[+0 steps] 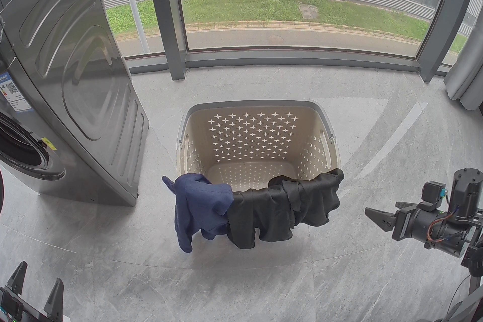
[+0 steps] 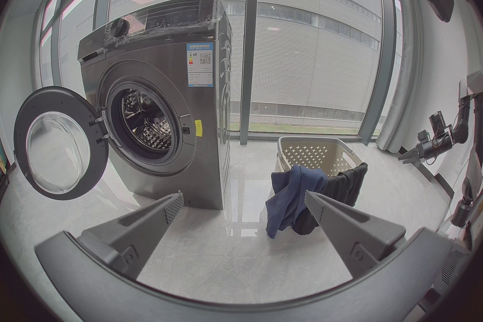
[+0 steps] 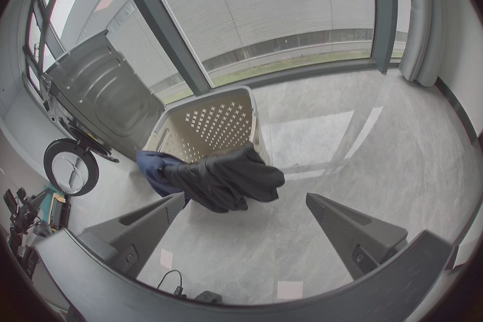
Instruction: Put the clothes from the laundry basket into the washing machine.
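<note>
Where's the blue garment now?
In the head view the blue garment hangs over the basket's near rim, left of the black garment, nearest the washing machine.

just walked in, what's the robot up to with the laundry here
The robot is set to load laundry, but it holds nothing yet. A blue garment and a black garment hang over the near rim of the basket, which stands on the floor. The washer stands to the robot's left with its door swung open. The left claw and right claw are both open and empty.
</note>
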You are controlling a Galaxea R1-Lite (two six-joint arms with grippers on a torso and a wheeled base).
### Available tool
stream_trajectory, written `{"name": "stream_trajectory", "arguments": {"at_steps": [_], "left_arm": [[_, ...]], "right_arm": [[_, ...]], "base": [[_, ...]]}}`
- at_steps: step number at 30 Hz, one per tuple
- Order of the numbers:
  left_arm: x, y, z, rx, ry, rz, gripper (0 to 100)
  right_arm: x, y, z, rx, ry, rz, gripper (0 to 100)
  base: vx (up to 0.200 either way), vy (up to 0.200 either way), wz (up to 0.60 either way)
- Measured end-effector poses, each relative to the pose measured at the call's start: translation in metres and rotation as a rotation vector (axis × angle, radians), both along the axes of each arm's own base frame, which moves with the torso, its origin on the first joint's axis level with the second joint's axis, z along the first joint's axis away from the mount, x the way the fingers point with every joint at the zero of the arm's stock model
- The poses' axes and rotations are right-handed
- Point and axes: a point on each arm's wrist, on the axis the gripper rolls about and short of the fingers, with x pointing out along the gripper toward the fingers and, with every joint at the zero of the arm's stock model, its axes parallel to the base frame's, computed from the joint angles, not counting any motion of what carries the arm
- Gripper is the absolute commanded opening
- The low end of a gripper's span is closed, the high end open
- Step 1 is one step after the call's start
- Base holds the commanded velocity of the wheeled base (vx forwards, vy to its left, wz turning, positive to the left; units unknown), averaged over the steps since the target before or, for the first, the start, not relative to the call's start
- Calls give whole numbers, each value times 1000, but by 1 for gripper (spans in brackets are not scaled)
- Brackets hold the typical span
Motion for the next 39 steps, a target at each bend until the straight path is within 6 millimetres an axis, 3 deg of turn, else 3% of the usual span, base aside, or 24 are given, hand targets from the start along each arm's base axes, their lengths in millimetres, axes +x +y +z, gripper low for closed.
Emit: {"name": "stream_trajectory", "arguments": {"at_steps": [16,24,39], "left_arm": [[0,0,0,0,0,0,100],[0,0,0,0,0,0,100],[0,0,0,0,0,0,100]], "right_arm": [[25,29,-23,11,120,57,100],[41,46,-31,35,61,93,100],[85,70,-77,-28,27,89,100]], "base": [[0,0,0],[0,0,0],[0,0,0]]}}
